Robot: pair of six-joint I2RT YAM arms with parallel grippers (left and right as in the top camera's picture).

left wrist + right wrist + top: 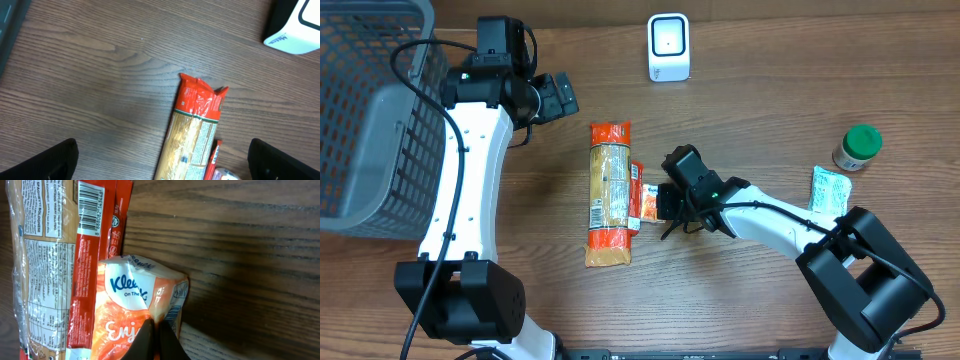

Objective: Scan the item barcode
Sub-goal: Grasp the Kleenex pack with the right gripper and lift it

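One Kleenex pack [131, 297] touching slim red packet [609, 190] on wooden surface [770, 100], right pincer [157, 339] clenched on its wrapper, left pincer [558, 96] released, grasping nothing

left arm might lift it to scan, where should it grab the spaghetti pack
Probably across the narrow width at the far orange end of the spaghetti pack, coming straight down. It lies flat, with bare table either side there; lower down a slim red packet crowds one edge.

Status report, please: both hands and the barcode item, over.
Left hand open, empty. Right hand shut on Kleenex pack. Spaghetti pack lies beside it. Scanner stands apart.
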